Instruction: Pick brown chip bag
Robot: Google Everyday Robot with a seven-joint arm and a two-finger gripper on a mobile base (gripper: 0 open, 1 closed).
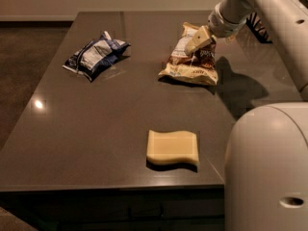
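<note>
Gripper [198, 41] position: tan, low over the upper half of the brown chip bag [190, 70], overlapping it in view; contact not confirmable. Open or closed state: not discernible. Bag location: far right part of the desk [120, 114], lying flat. Bag appearance: glossy, crinkled, dark brown centre, cream-tan lower band with dark lettering, pale panel near top. Well apart to the left: dark blue and white snack bag [96, 54]. Near front edge: pale yellow wavy-edged sponge [172, 147].

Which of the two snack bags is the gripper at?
The brown chip bag, with the tan bottom band; the gripper is over its upper part. The dark blue bag lies well apart.
</note>
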